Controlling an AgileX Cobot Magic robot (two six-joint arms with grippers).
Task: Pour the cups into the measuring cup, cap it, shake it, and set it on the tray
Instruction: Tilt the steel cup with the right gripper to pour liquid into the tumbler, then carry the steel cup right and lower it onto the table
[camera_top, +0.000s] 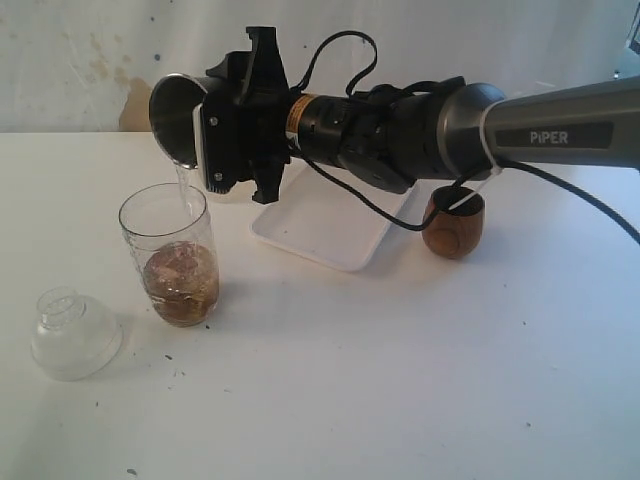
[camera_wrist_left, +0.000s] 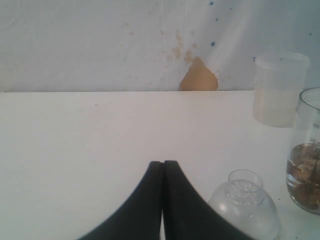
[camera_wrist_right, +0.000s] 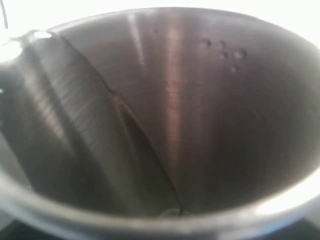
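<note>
White tabletop (camera_top: 420, 380), matt, bare over most of its area; a few dark specks (camera_top: 170, 360) near the front left. Behind it, whitish wall (camera_top: 450, 40), blotched and yellow-stained, with one tan patch (camera_top: 135, 105) at the table line; same patch in the left wrist view (camera_wrist_left: 198, 76).

Items:

1. Tapered stainless-steel tumbler (camera_top: 172, 115), raised above the table and tipped almost level, mouth to the left. Clamped across its body by the right gripper (camera_top: 228, 120), jaws wide around it. Thin clear stream (camera_top: 184, 190) falling from its lip. Inside wall, as seen by the right wrist camera (camera_wrist_right: 170, 115), brushed, wet along one streak, beaded with a few droplets.
2. Tall clear cylindrical measuring cup (camera_top: 180, 255), upright on the table directly under the tumbler's lip, catching the stream; brownish contents in its lower part.
3. Clear domed cap (camera_top: 75, 335) with narrow neck, neck up, on the table just left of and nearer than the measuring cup.
4. Flat white rectangular tray (camera_top: 335, 230), behind and right of the measuring cup, partly hidden by the arm.
5. Rounded brown wooden cup (camera_top: 455, 235), upright just beside the tray's right edge; black cable (camera_top: 370, 205) looping before it.
6. Frosted translucent plastic cup (camera_wrist_left: 279, 90), upright near the wall.
7. Left gripper (camera_wrist_left: 163, 165), jaws pressed together, holding nothing, held well above the table, pointing nearly level.
</note>
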